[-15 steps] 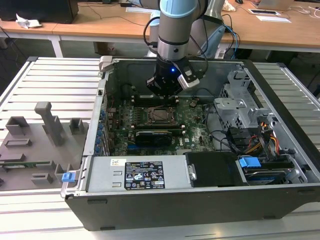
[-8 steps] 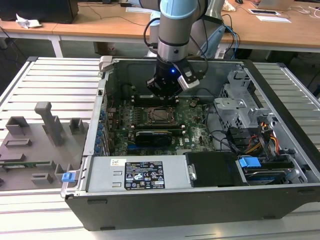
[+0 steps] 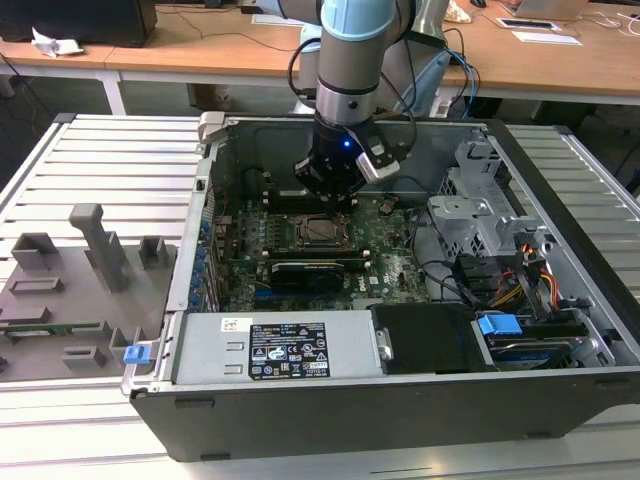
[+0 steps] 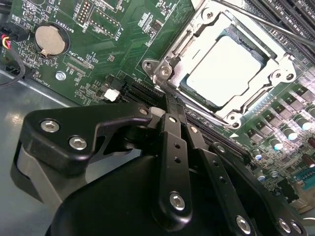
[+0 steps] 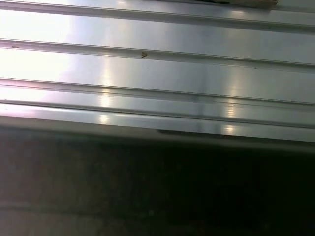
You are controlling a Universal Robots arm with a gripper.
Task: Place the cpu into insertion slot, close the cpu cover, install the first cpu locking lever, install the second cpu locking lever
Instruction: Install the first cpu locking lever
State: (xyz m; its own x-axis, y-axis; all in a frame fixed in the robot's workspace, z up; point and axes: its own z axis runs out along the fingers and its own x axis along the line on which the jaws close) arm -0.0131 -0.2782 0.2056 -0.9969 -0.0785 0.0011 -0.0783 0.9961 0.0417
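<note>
The cpu point(image 4: 224, 66), a pale silver square, lies flat in the socket on the green motherboard point(image 4: 123, 44). In the exterior view the cpu point(image 3: 322, 231) sits mid-board inside the open computer case. The cpu cover point(image 4: 189, 34), a metal frame with a square window, lies down around the chip. A thin lever rod point(image 4: 266, 22) runs along the socket's far side. My gripper point(image 4: 170, 104) has its black fingers point(image 4: 173, 142) pressed together with nothing between them, just beside a socket corner. In the exterior view the gripper point(image 3: 326, 203) hangs just above the socket's rear edge.
A black card point(image 3: 310, 270) lies in front of the socket. The power supply point(image 3: 270, 350) lines the case front; a drive cage point(image 3: 480, 215) and cables point(image 3: 530, 280) fill the exterior view's right. A grey fixture tray point(image 3: 80, 270) lies left. A coin battery point(image 4: 50, 39) sits on the board.
</note>
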